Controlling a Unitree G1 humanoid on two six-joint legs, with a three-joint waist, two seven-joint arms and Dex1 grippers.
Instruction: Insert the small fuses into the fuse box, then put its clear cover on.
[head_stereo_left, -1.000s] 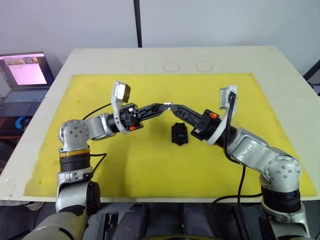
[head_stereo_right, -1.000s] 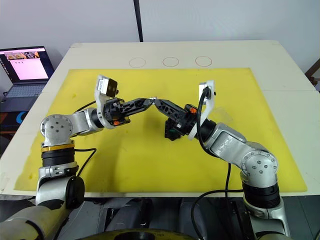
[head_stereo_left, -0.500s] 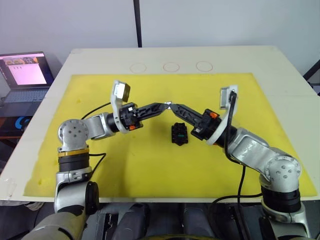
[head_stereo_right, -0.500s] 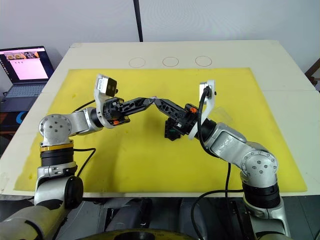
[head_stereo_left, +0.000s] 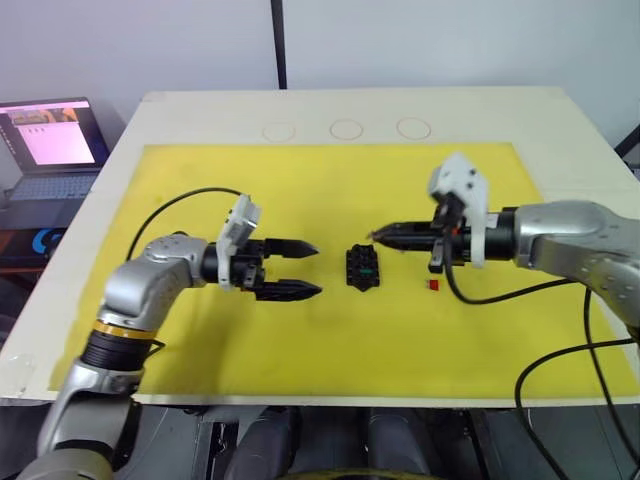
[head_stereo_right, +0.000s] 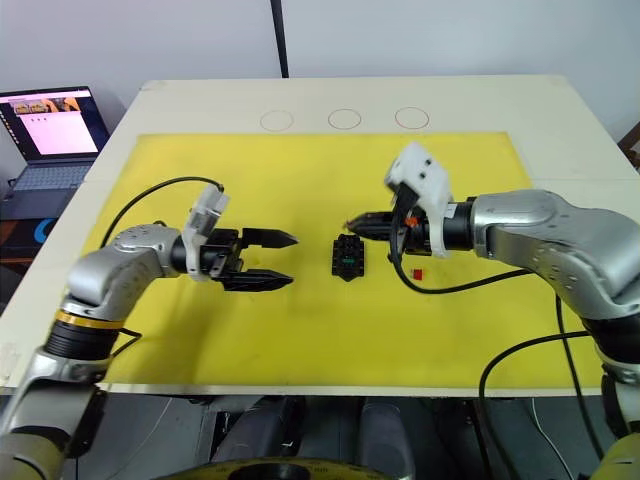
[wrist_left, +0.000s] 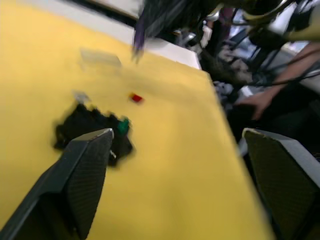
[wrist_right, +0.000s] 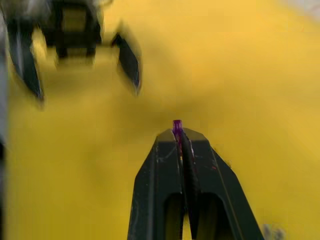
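- Small black rectangular plastic fuse box sits near the middle of the yellow mat, on the cream table, between the two grippers.
- Tiny green blade fuse is seated in the box; in the left wrist view it shows as a green spot at the box's edge.
- Tiny red blade fuse lies loose on the mat, just beside the box on the robot's right, under the right arm.
- Left gripper is spread wide, holding nothing, fingers pointing toward the box and apart from it.
- Right gripper is pinched tight on a tiny purple blade fuse, which pokes out past the fingertips in the right wrist view.
- Right gripper's tip hangs just above and behind the box; cannot tell whether it touches.
- Small clear rectangular plastic cover lies flat on the mat, beyond the box and red fuse in the left wrist view; blurred.
- Another pale bit sits just beside the box; too blurred to name.
- Open laptop sits off the table's left edge.
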